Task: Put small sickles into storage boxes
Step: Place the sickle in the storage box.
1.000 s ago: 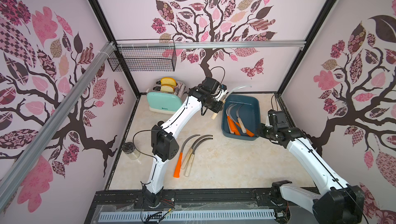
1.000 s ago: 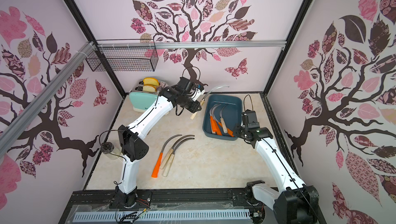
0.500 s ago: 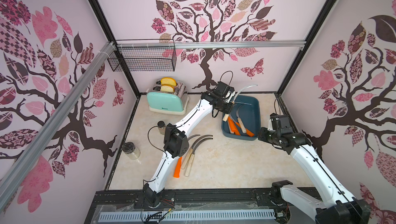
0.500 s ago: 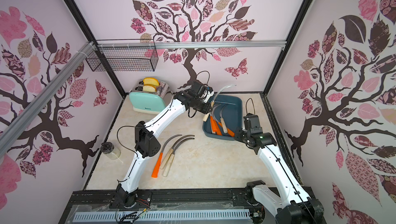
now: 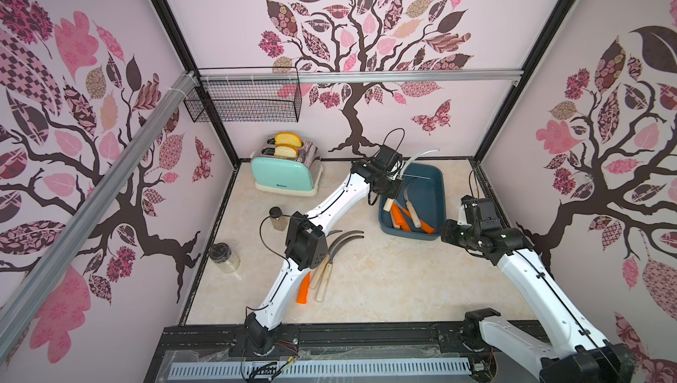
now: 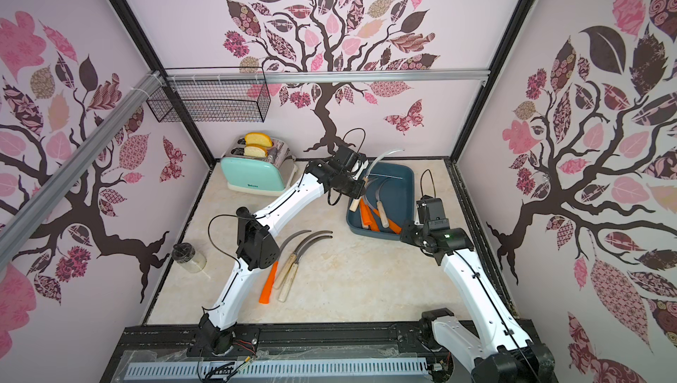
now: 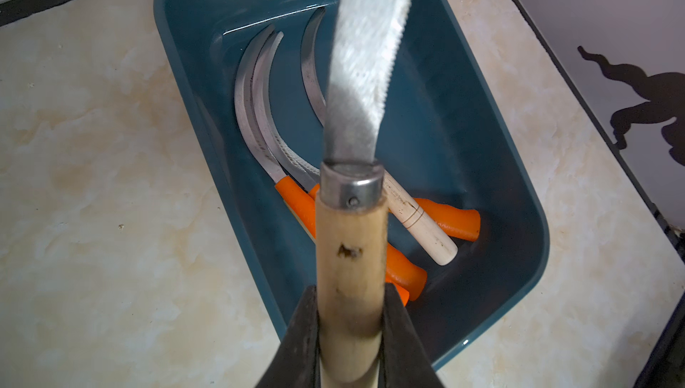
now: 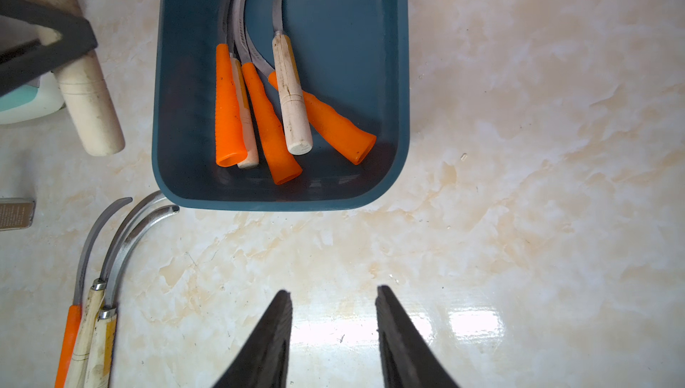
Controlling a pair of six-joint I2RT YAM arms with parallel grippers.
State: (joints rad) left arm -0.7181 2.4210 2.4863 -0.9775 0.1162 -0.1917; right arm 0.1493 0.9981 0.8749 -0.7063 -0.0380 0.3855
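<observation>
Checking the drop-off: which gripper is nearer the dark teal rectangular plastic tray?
Left. The left gripper, shut on a wooden-handled sickle, hangs over the tray rim; the right gripper, open, is over bare table off its short end.

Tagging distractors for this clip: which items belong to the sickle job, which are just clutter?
Job: wood-handled sickle in the left gripper; five sickles in the teal tray; three sickles on the table.
Clutter: toaster; glass jar; small bottle; wire basket.
</observation>
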